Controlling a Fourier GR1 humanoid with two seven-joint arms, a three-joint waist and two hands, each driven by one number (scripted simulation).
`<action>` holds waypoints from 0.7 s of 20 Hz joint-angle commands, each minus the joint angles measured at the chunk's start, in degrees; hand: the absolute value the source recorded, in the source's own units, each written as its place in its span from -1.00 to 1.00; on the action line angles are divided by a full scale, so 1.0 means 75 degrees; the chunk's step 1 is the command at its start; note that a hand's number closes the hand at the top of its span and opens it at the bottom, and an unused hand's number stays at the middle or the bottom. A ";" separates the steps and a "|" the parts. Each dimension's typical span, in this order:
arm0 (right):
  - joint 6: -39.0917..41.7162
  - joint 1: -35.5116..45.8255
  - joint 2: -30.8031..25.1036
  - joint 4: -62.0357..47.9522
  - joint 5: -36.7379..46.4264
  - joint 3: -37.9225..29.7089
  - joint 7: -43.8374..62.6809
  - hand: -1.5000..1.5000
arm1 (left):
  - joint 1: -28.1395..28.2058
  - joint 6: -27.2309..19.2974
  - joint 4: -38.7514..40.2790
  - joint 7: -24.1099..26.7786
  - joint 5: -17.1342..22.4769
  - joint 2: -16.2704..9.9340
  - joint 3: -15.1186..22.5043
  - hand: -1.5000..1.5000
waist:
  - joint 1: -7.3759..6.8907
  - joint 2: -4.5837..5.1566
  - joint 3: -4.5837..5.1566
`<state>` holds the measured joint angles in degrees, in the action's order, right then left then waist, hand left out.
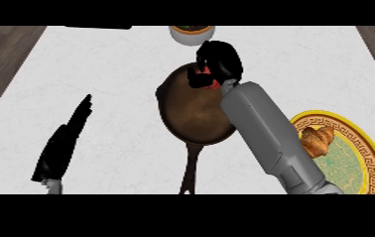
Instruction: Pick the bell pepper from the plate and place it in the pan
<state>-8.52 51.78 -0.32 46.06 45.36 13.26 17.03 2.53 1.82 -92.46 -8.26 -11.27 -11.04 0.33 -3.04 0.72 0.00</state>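
Observation:
A dark brown pan (192,109) lies in the middle of the white counter, its handle (192,169) pointing toward the lower edge. Over the pan's far right rim my right hand (218,62) is curled round a red bell pepper (209,77), of which only a small red patch shows between the fingers. The grey right forearm (267,132) runs from the lower right across the pan's right side. A yellow-rimmed green plate (350,154) sits at the right edge. My left hand (64,144) rests at the lower left, fingers straight and pointing up.
A croissant (316,141) lies on the plate's left part. A small white bowl (193,33) with dark contents stands at the far edge behind the pan. A dark flat object (99,27) shows at the far left edge. Dark floor borders the counter's left and right corners.

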 commanded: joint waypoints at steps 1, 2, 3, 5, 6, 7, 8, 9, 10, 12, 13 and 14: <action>-0.0316 0.0528 0.0041 -0.1510 -0.0304 0.0686 -0.0202 1.00 | 0.0307 0.0177 -0.0043 0.0359 0.0061 -0.0088 0.0008 0.00 | -0.0235 0.0044 0.0002; 0.0216 0.0673 0.0041 -0.1767 -0.0184 0.0662 -0.0475 1.00 | 0.0115 -0.0066 0.0275 0.0488 -0.0157 0.0105 0.0118 0.00 | -0.0157 0.0064 0.0005; -0.0027 0.0370 0.0041 -0.1777 -0.1112 0.0817 -0.0568 1.00 | -0.0193 0.0093 -0.0138 -0.0069 -0.0027 0.0030 0.0116 0.00 | -0.0329 0.0079 -0.0007; 0.0014 -0.0072 0.0042 -0.1623 -0.2282 -0.0133 -0.0341 1.00 | -0.0151 0.0231 0.0175 0.0365 0.0074 -0.0090 0.0007 0.00 | -0.0447 0.0149 -0.0012; 0.0226 0.0287 0.0042 -0.1817 -0.2593 -0.0238 -0.0088 -1.00 | -0.0519 0.0007 0.0212 -0.0051 -0.0213 0.0130 0.0253 0.00 | -0.0392 0.0151 -0.0017; 0.0163 0.0230 0.0042 -0.2068 -0.2820 -0.0187 -0.0106 -1.00 | -0.0097 0.0311 0.0087 0.0204 0.0060 -0.0011 0.0181 0.00 | -0.0539 0.0136 -0.0012; 0.0285 0.0291 0.0042 -0.2022 -0.3276 -0.0091 -0.0040 -1.00 | -0.0595 0.0245 0.0155 -0.0222 0.0103 -0.0002 0.0036 0.00 | -0.0460 0.0114 -0.0015; 0.0085 0.0206 0.0042 -0.2185 -0.3517 -0.0254 -0.0443 -1.00 | -0.0563 0.0115 0.0332 0.0141 -0.0046 0.0102 0.0137 0.00 | -0.0487 0.0162 -0.0015; 0.0092 0.0067 0.0042 -0.1983 -0.3943 -0.0196 -0.0721 -1.00 | -0.0255 0.0243 0.0321 0.0270 0.0044 -0.0018 0.0058 0.00 | -0.0392 0.0084 -0.0013; -0.0573 0.0294 0.0043 -0.2015 -0.4378 -0.0159 -0.1071 -1.00 | -0.0633 0.0242 0.0426 0.0100 0.0042 -0.0046 -0.0010 0.00 | -0.0534 0.0138 -0.0018; -0.0715 0.0441 0.0043 -0.2178 -0.4451 -0.0276 -0.1355 -1.00 | -0.0610 0.0181 0.0532 0.0166 -0.0091 0.0076 0.0164 0.00 | -0.0527 0.0168 -0.0017; -0.1091 0.0339 0.0043 -0.2079 -0.4487 -0.0416 -0.1758 -1.00 | -0.0724 0.0097 0.0490 -0.0025 -0.0018 0.0089 0.0012 0.00 | -0.0362 0.0125 -0.0019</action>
<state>-11.68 53.84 0.00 31.13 17.01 11.74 9.57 -1.22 3.03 -89.84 -7.60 -11.42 -10.74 0.94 -6.28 1.68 -0.12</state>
